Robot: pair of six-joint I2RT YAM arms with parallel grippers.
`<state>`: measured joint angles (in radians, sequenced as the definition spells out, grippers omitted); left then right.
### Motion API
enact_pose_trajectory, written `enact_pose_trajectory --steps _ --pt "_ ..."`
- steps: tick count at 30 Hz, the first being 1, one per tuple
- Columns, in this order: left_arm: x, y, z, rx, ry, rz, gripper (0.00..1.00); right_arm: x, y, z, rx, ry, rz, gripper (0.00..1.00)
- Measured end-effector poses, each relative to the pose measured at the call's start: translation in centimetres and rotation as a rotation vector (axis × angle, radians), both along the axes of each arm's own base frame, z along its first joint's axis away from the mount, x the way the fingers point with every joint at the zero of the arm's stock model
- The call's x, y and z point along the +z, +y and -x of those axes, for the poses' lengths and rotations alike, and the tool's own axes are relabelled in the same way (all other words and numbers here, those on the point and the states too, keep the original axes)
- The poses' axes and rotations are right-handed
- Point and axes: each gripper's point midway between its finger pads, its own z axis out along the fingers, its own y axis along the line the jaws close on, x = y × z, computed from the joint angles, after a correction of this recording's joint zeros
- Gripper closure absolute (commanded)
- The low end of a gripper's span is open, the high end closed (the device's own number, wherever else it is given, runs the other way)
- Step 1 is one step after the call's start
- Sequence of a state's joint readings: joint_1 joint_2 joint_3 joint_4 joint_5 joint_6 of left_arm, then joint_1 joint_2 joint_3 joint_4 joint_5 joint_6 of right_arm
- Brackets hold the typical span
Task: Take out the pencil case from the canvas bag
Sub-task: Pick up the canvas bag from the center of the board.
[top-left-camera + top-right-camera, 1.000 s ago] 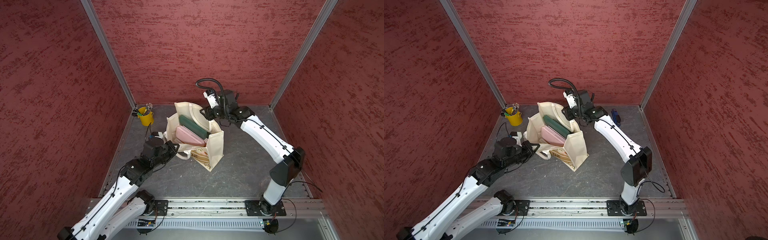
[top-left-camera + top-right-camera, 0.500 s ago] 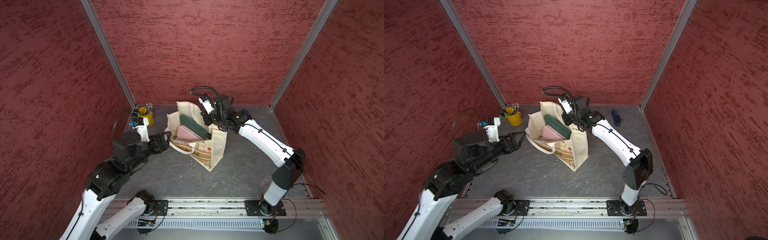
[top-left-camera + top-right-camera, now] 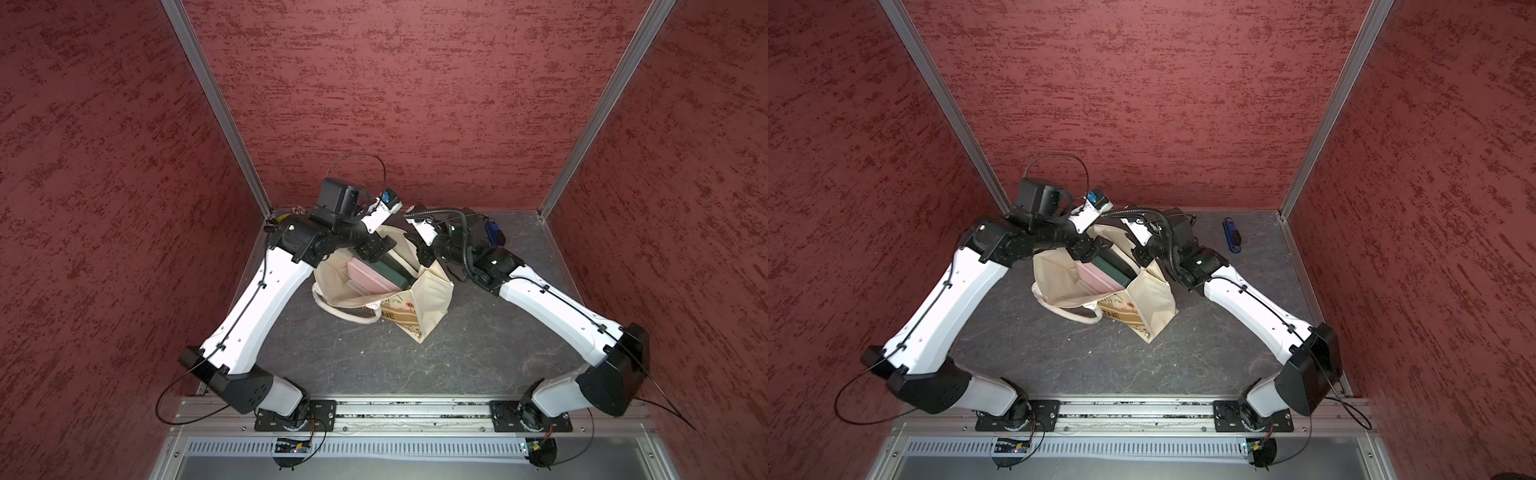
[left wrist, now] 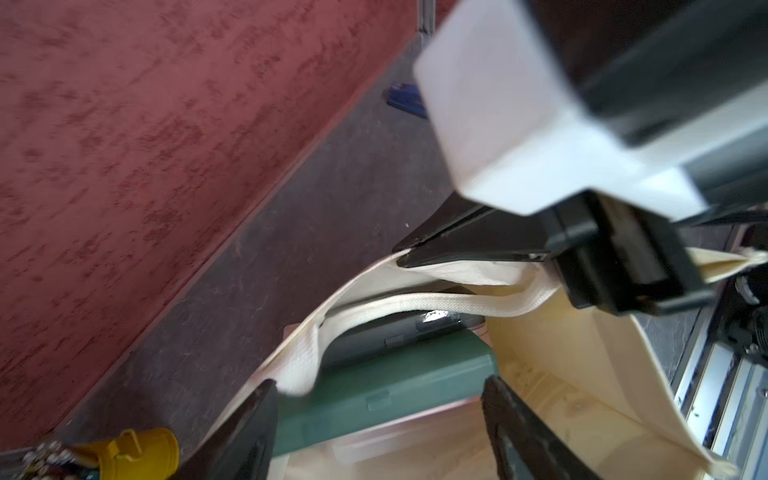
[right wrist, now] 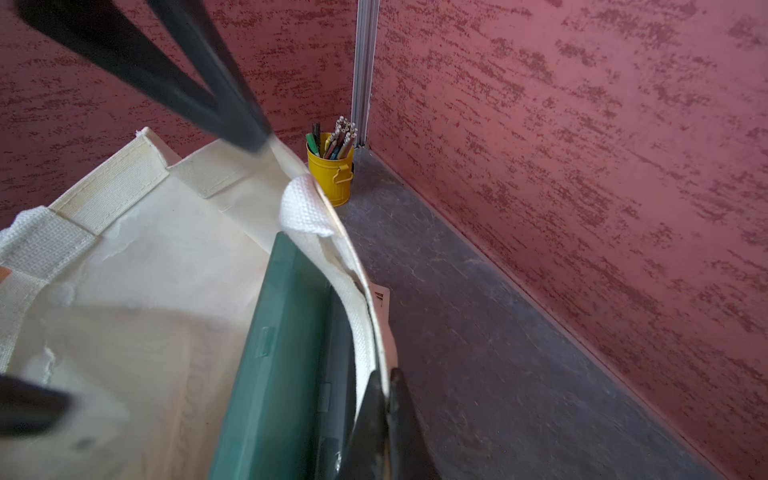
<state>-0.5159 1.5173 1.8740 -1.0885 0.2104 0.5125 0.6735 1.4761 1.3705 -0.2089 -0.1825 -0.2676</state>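
A small yellow metal bucket stands upright in a back corner of the grey mottled surface. It is well beyond the right pincer and near the left pincer, on that pincer's side away from the right one. It is packed with pencils and pens standing on end, just in front of an aluminium corner post.

A blue-and-black tool, possibly a utility knife, lies flat near the back wall. It is past the right pincer on the side away from the left one, apart from both.

Rough red walls close three sides. A metal rail runs along the front edge, well apart from both pincers.
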Motion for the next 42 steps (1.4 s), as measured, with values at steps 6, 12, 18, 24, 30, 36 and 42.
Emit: enact_pose_trajectory --steps 6,12,18,24,30,36,42 --pt "-0.6 1.6 -2.2 -0.07 -0.015 -0.049 0.35 0.2 0.1 0.7 0.038 -0.052 -0.023 1.0" --pt "-0.7 3.2 -2.1 -0.125 -0.057 -0.004 0.39 1.2 0.6 1.6 0.094 -0.09 -0.031 1.0" --pt "-2.6 1.3 -0.9 -0.239 -0.048 0.031 0.52 1.3 0.8 2.1 0.12 -0.092 -0.036 1.0" --pt "-3.2 -0.1 -1.3 -0.274 -0.054 0.046 0.73 1.3 0.7 2.9 0.136 -0.094 -0.063 1.0" --pt "-3.8 -0.7 -1.5 -0.292 -0.055 0.064 0.81 1.3 0.3 3.3 0.126 -0.081 -0.083 1.0" --pt "-4.7 -1.2 -1.6 -0.293 -0.048 0.067 0.56 1.3 0.2 3.3 0.119 -0.059 -0.103 1.0" --pt "-4.4 -2.0 -1.8 -0.306 -0.044 0.069 0.97 1.3 0.2 3.3 0.115 -0.053 -0.108 1.0"
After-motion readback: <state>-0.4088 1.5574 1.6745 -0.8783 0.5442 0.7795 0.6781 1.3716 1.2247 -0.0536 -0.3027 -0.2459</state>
